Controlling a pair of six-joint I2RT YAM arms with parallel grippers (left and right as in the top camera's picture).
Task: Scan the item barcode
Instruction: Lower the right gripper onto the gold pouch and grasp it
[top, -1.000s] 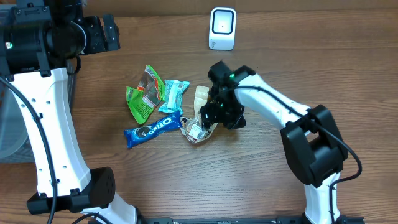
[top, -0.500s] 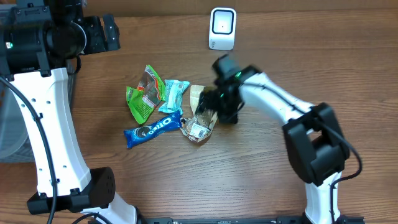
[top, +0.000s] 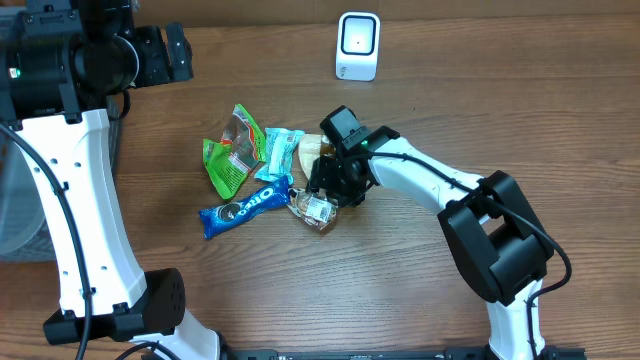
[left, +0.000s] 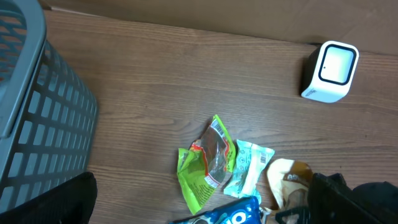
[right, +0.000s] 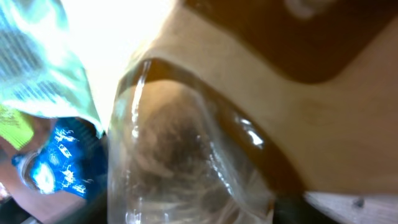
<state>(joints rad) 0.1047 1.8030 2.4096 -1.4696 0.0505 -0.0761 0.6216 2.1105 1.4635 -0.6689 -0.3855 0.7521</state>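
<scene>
Packets of snacks, four by your count, lie bunched mid-table, and the scene runs left to right like this. At the far left stands one grey slatted basket (left: 37, 93). Above it your left gripper (top: 172, 55) hangs high over the wooden table (top: 520, 100), jaws spread wide and holding nothing. Next comes the cluster: one green packet (top: 228, 155), one teal packet (top: 278, 152) touching its right edge, and one blue Oreo packet (top: 245, 208) lying just below both. Right of those sits one tan and clear packet (top: 318, 210) with a white label facing up. Your right gripper (top: 328, 185) is down on this packet; its jaws are part open, and you cannot tell whether they grip it. One white scanner (top: 357, 45) stands apart at the table's far edge.
</scene>
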